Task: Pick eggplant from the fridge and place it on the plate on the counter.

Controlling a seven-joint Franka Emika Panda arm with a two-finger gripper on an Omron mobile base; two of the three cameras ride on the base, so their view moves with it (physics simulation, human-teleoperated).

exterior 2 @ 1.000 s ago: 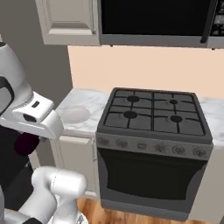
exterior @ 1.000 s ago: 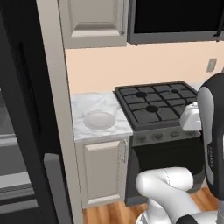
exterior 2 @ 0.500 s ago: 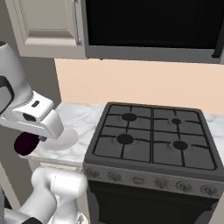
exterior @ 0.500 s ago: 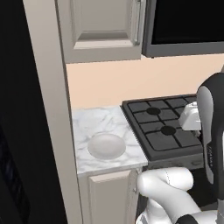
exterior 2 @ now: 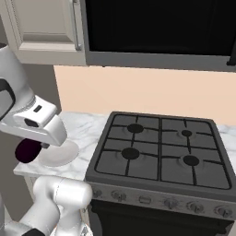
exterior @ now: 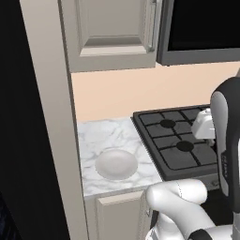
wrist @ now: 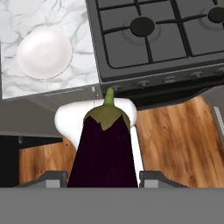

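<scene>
No writing, label, brand, number or sign can be read in any of the views. The row of small grey knobs (exterior 2: 156, 201) along the front panel of the black four-burner gas stove (exterior 2: 159, 154), off to the side of the gripper, carries no markings that can be made out, and the same panel (wrist: 166, 81) seen beyond the fingertips in the hand view is just as bare. The dark rectangular patch (exterior 2: 38, 109) on the white wrist housing just above the gripper is too small to show any lettering.
</scene>
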